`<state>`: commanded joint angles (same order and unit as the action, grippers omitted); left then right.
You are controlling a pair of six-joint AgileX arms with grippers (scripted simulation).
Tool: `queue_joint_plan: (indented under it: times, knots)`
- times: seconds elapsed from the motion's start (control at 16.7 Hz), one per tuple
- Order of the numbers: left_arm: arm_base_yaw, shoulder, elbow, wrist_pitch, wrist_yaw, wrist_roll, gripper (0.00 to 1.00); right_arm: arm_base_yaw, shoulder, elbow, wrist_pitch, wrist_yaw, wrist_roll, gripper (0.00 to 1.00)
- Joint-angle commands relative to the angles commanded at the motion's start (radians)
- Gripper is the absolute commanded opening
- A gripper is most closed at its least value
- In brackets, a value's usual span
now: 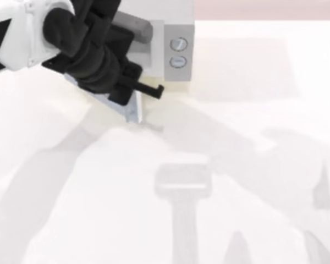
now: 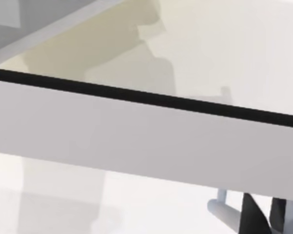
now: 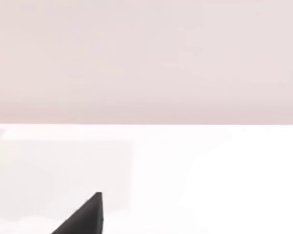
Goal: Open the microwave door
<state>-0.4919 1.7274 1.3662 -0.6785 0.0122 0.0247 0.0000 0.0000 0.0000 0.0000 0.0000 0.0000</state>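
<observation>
The light-grey microwave (image 1: 179, 25) stands at the table's far edge, left of centre, its two round knobs (image 1: 178, 53) facing me. The microwave door (image 1: 133, 110) is swung out from the body at an angle, mostly hidden under my left arm. My left gripper (image 1: 154, 91) is at the door's free edge. In the left wrist view the door (image 2: 136, 136) is a broad grey band with a black edge, and my left gripper (image 2: 271, 214) is shut on its slim handle (image 2: 224, 212). My right gripper (image 3: 90, 217) is parked outside the top view.
The white table (image 1: 253, 137) stretches in front of and to the right of the microwave, crossed only by arm shadows. A pale pink wall (image 3: 146, 58) runs behind the table's far edge.
</observation>
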Motion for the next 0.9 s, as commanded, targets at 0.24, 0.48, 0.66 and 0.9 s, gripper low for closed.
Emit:
queue_joint_plan:
  times: [0.24, 0.48, 0.66, 0.9]
  knots:
    - [0.0, 0.0, 0.0, 0.0, 0.0, 0.0, 0.0, 0.0, 0.0, 0.0, 0.0, 0.0, 0.0, 1.0]
    - [0.0, 0.0, 0.0, 0.0, 0.0, 0.0, 0.0, 0.0, 0.0, 0.0, 0.0, 0.0, 0.0, 1.0]
    - [0.001, -0.006, -0.008, 0.002, 0.014, 0.011, 0.0, 0.0, 0.0, 0.0, 0.0, 0.0, 0.0, 1.0]
    - [0.036, -0.04, -0.055, -0.005, 0.061, 0.102, 0.0, 0.0, 0.0, 0.0, 0.0, 0.0, 0.0, 1.0]
